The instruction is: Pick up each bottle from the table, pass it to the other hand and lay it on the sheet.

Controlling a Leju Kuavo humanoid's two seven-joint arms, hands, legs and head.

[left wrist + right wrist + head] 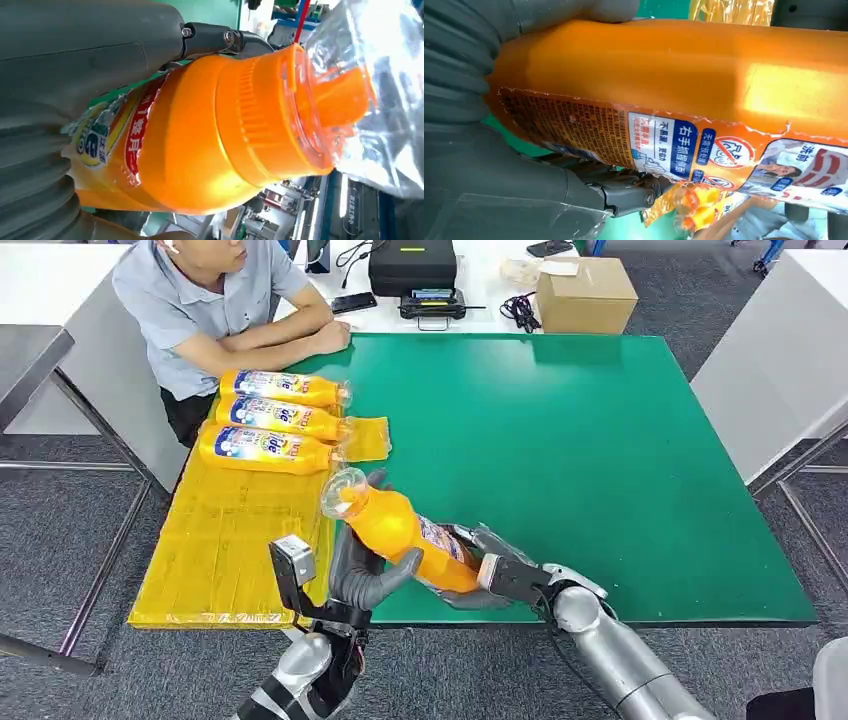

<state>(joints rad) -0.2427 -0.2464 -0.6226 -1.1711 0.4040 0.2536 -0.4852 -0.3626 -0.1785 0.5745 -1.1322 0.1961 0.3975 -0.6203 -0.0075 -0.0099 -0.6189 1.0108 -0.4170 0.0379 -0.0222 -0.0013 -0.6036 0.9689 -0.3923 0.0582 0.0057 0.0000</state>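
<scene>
Green covering is spreading across the surface, and a yellow sheet is lying along its near left side, with a person sitting at the far left corner, arms folded on the edge.

Low in the head view, the right hand is gripping the base end of an orange bottle, fingers wrapping its labelled lower body. The left hand is closing around the bottle's upper body just below the cap, thumb pressing one side; whether it is already bearing the weight is hard to judge from here. The bottle is being held in the air over the near edge of the surface, tilted, with its cap end pointing up and toward the sheet.

Three more bottles are lying side by side on the sheet's far end.

The bottle is looking like stiff, smooth plastic, full and probably fairly heavy. Its glossy film label and the crinkly clear wrap over the cap are likely slippery, so the bare ribbed shoulder and waist seem the safest places to take hold.
</scene>
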